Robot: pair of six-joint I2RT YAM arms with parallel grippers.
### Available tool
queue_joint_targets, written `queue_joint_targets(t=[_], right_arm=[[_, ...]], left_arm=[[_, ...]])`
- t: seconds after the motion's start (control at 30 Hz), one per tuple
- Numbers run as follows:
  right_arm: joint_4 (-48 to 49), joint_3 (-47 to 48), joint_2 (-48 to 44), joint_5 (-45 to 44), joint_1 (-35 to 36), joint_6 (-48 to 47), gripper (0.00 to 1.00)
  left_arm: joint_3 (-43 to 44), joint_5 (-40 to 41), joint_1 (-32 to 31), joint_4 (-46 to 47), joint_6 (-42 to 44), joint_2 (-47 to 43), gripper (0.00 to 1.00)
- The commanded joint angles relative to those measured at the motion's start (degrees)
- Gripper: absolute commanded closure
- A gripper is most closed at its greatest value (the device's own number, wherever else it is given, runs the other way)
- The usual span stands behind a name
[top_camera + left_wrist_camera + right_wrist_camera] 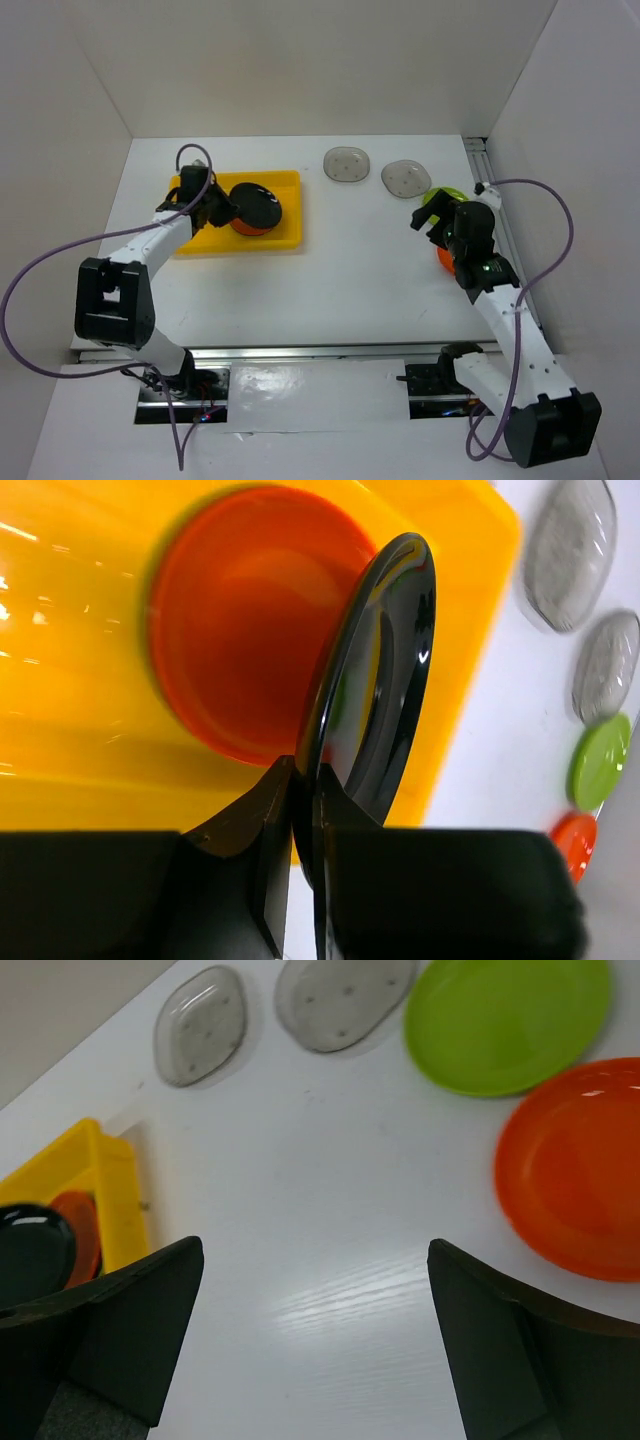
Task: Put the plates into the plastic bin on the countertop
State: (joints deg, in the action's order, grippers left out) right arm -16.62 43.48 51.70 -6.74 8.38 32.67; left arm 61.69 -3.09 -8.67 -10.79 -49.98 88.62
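Black fingers (pixel 240 850) of the left tool (pixel 297 780) are clamped on the near rim of a glossy black round plate (pixel 380 680), which stands tilted on edge over an orange-red round plate (pixel 240 620) lying in the bright yellow plastic bin (pixel 290 182) at the far left of the white counter (pixel 350 280). At the right, the right tool (pixel 315 1260) hangs spread wide and grips nothing, near a second orange-red plate (pixel 580 1170) and a lime green round plate (pixel 505 1015). Two grey rounded-square dishes (pixel 200 1025) (pixel 340 995) lie side by side farther back.
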Motion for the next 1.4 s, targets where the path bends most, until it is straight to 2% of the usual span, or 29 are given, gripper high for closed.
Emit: queue_joint_targets(t=[0.0,0.1,0.23,0.27,0.33,0.4,0.43,0.47,0.57,0.63,0.8,1.0,1.37], right_arm=[[-9.21,-0.95,-3.44,-13.81,-1.35,2.75,0.0],[-10.97,-2.87,-6.69,-14.35,-2.49,2.75,0.0],[-14.56,-4.46,-11.18,-20.3,-2.49,4.41,0.0],[-15.54,-5.07,-11.97,-21.37,-2.49,6.16,0.0],[-17.03,-5.08,-13.38,-22.87,-2.49,7.58,0.0],[-18.35,-5.08,-12.16,-24.37,-2.49,9.6,0.0],[-18.97,-5.08,-10.76,-24.89,-2.49,10.39,0.0],[-20.19,-4.38,-9.27,-25.51,-2.49,11.36,0.0],[-19.51,-5.33,-2.67,-24.12,-4.07,14.17,0.0],[-17.93,-7.7,-0.91,-23.4,-5.3,17.16,0.0],[-10.73,-17.1,-7.05,-20.5,-8.03,21.73,0.0],[-8.26,-19.48,-5.04,-21.03,-10.76,21.74,0.03],[1.41,-25.2,-1.43,-23.58,-12.6,23.75,0.12]], left_arm=[[-1.22,-8.41,4.7,7.88,-1.26,2.5,1.0],[-1.74,-10.61,7.52,10.6,-1.79,6.55,1.0],[-2.45,-13.6,10.51,13.6,-3.36,11.03,1.0],[-2.45,-14.39,10.51,14.29,-3.37,11.92,0.97],[-2.45,-14.4,11.22,13.78,-3.37,13.5,0.82],[-2.45,-14.4,10.43,13.77,-3.37,14.13,0.63],[-1.93,-13.88,10.42,11.95,-3.37,14.13,0.35],[-1.93,-12.57,9.55,11.15,-3.37,14.13,0.23],[-1.31,-9.67,7.96,7.37,-3.37,12.73,0.02],[-1.31,-8.17,6.56,5.18,-2.76,10.36,0.0],[-4.99,-5.7,5.06,0.16,-1.7,2.71,0.0],[-9.22,-5.17,1.64,-0.55,-0.65,-7.39,0.0],[-12.2,-6.93,-1.35,-0.64,0.41,-14.61,0.0]])
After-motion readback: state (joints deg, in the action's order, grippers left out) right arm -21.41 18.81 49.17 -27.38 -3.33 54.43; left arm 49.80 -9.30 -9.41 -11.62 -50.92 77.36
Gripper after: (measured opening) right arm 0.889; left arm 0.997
